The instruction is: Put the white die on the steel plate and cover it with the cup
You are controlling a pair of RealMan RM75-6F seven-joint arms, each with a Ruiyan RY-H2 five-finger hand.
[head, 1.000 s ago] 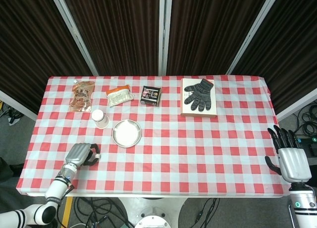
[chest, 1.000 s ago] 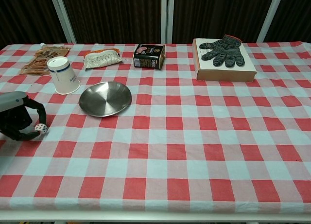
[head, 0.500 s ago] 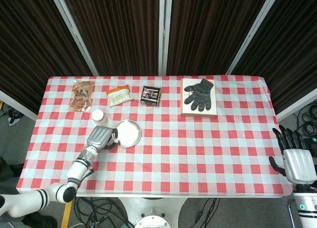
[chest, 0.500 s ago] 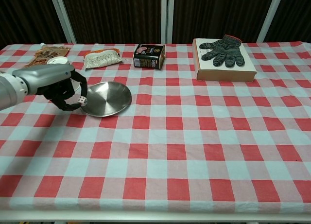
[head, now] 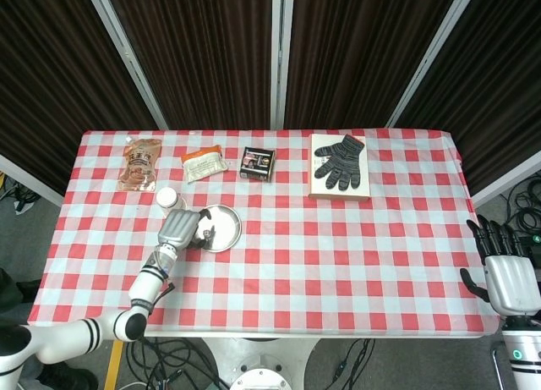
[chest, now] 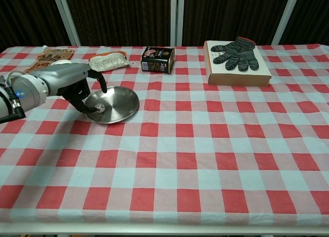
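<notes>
white die lies inside the steel plate left rim, left hand open above.

White die on steel plate's left part, white paper cup inverted just behind-left

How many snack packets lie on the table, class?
2, both along the far left edge: an orange packet near the corner and a white packet just right of it, beside the dark box. None appears hidden.

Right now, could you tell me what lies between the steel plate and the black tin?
Only bare checked tablecloth separates the steel plate from the black tin, as the chest view shows.
</notes>
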